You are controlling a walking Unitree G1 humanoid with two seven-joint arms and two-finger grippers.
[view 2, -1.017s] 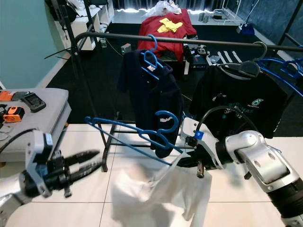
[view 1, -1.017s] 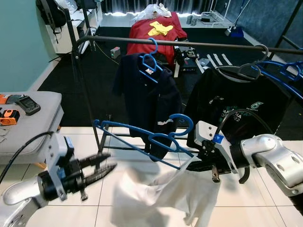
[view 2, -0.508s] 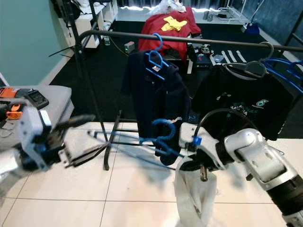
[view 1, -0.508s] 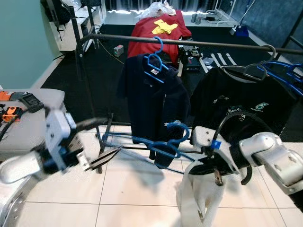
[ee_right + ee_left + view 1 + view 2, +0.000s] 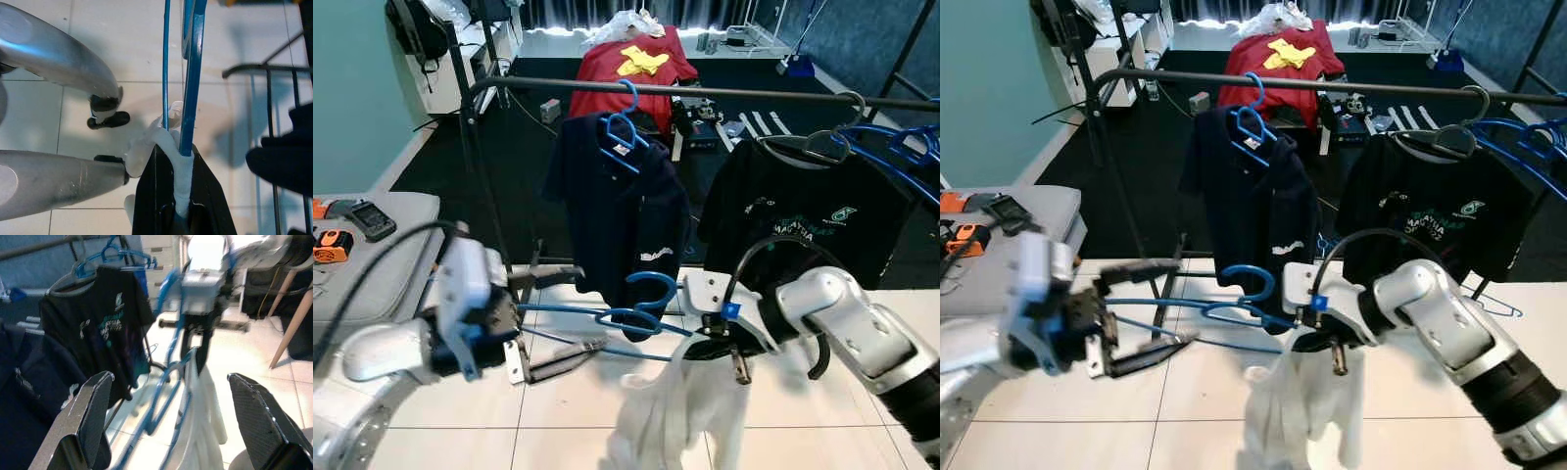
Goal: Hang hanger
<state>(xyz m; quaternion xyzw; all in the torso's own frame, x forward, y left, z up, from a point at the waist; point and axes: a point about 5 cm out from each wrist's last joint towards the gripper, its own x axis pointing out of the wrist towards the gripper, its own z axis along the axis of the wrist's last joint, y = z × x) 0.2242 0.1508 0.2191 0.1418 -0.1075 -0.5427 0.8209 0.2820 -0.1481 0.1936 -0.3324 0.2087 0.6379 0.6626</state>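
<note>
Your left gripper stands with fingers spread wide around the near end of the blue hanger, not yet touching it; judged a steadying approach. The hanger lies roughly level, below the rail, between both arms. Your right gripper is clamped on the hanger's far arm together with the white garment, which droops toward the tiles. Open rail shows between the navy shirt and black T-shirt; tight clearance either side.
</note>
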